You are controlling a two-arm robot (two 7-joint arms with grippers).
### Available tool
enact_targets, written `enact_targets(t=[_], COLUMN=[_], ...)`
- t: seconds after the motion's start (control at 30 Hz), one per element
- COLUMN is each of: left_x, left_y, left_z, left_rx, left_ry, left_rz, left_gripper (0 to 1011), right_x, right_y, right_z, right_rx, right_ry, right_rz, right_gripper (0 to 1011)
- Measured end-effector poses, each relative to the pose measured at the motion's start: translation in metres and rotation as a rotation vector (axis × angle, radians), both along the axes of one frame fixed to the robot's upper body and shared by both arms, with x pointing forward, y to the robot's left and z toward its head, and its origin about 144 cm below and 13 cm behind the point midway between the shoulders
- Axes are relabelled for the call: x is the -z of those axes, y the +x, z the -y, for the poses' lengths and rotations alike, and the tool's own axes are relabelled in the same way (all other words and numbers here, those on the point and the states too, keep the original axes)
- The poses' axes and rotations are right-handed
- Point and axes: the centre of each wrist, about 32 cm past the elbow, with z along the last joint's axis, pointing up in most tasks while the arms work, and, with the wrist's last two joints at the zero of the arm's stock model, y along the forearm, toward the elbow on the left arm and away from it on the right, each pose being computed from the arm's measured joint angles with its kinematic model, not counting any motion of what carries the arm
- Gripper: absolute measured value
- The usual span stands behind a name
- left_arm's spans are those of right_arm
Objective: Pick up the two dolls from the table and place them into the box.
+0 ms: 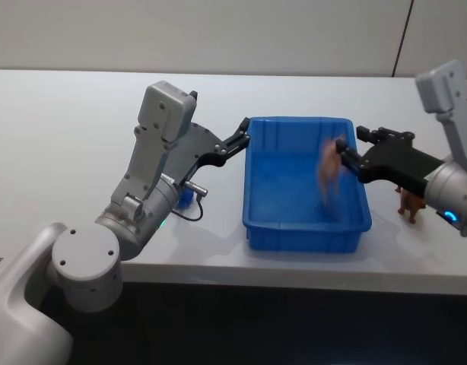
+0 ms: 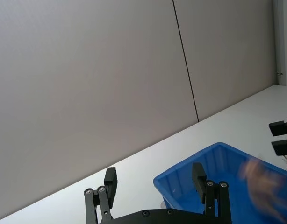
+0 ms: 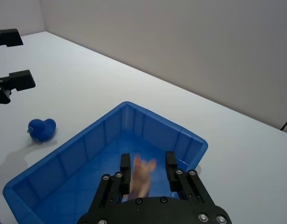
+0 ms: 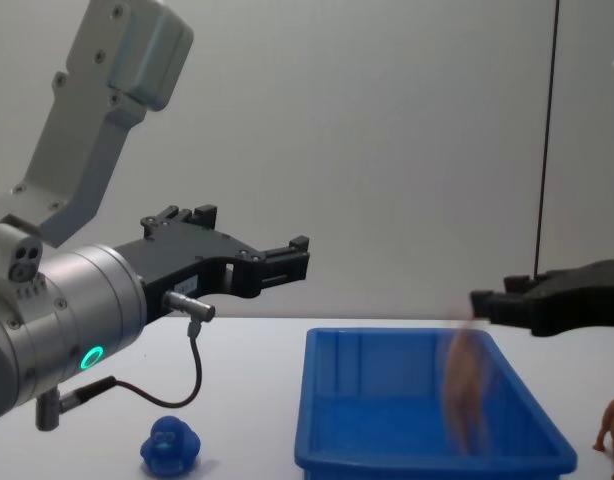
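Observation:
The blue box [image 1: 306,228] stands at the table's middle. A pale pink doll [image 1: 328,171] shows blurred in the air inside the box's right half, just off my right gripper [image 1: 351,148], which stands open above the box's right rim. In the right wrist view the pink doll [image 3: 141,175] lies between the spread fingers [image 3: 125,163] without touching them. My left gripper [image 1: 241,141] hangs open above the box's left rim, holding nothing. A round blue doll [image 1: 186,196] sits on the table under my left arm. A brown animal doll [image 1: 410,204] stands to the right of the box.
The white table's front edge [image 1: 294,270] runs close before the box. A grey wall [image 4: 387,150] rises behind the table. A black cable [image 4: 192,385] loops under my left wrist, above the blue doll [image 4: 170,447].

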Motion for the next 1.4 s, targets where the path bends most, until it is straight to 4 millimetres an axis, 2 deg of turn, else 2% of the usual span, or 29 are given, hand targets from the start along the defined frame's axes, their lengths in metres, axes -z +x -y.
enact_targets(t=[0.2, 0.23, 0.43, 0.47, 0.7, 1.4], left_x=[0.0, 0.0, 0.0, 0.0, 0.0, 0.0], left_y=[0.0, 0.0, 0.0, 0.0, 0.0, 0.0], left_z=[0.0, 0.0, 0.0, 0.0, 0.0, 0.0], left_rx=[0.0, 0.0, 0.0, 0.0, 0.0, 0.0], left_ry=[0.0, 0.0, 0.0, 0.0, 0.0, 0.0], left_rz=[0.0, 0.0, 0.0, 0.0, 0.0, 0.0], left_gripper=[1003, 1003, 1003, 1003, 1003, 1003], right_x=[0.0, 0.0, -0.001, -0.001, -0.001, 0.026], right_y=[0.007, 0.009, 0.011, 0.011, 0.007, -0.03], right_z=[-0.007, -0.008, -0.01, -0.01, -0.004, 0.035], right_rx=[-0.009, -0.01, 0.0, 0.004, 0.055, 0.26], right_ry=[-0.016, -0.02, -0.028, -0.028, -0.013, 0.016], right_rz=[-0.019, -0.02, -0.016, -0.015, 0.0, -0.071], right_gripper=[560, 621, 779, 833, 994, 1001])
